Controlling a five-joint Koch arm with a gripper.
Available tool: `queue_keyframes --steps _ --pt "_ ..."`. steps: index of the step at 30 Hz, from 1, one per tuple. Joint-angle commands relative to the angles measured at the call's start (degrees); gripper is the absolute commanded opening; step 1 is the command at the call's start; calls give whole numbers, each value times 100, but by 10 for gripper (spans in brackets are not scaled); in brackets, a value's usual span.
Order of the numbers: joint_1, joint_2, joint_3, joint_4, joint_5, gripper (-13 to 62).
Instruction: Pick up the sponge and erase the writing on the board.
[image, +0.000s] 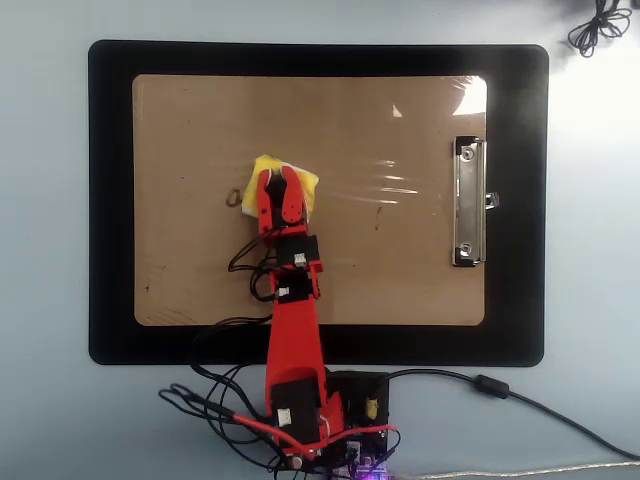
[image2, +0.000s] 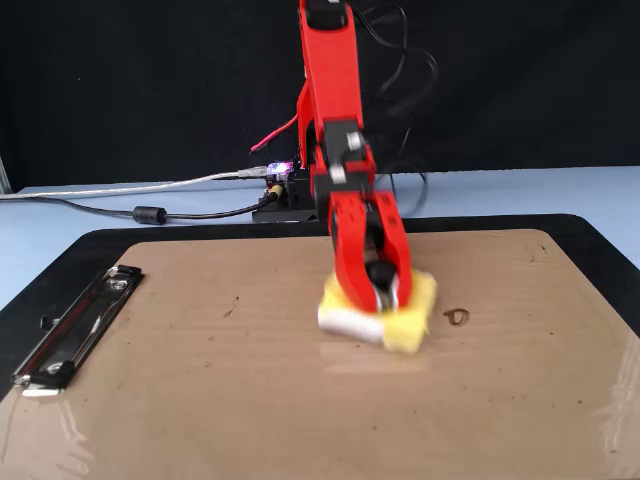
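Overhead – board (image: 400, 270): on black mat (image: 110, 200), clip (image: 467, 203) right.
Overhead – sponge (image: 303, 183): on the board, one mark of writing (image: 234, 198) just left.
Overhead – gripper (image: 278, 178): clamped onto the sponge.
Fixed – sponge (image2: 412, 312): flat on board (image2: 200, 400).
Fixed – gripper (image2: 380, 290): pinching the sponge, arm (image2: 335, 110) leaning down; writing (image2: 457, 316) right.

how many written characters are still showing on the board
1: a single dark handwritten loop on the tan hardboard clipboard, just left of the yellow square sponge in the overhead view. More may be hidden under the sponge.
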Motion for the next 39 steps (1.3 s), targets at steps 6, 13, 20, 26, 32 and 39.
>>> queue_keyframes --steps 6,13,20,26,32,39 --pt "-105 2171 2584 -281 -114 -78" --pt "-70 9 299 -334 -114 -78" --pt "-264 1863 2224 -255 -123 -78" --pt "-387 1169 1380 -35 -132 -78" --pt "-378 255 624 -272 -123 -78" --pt "-457 2145 2312 53 -141 -78"
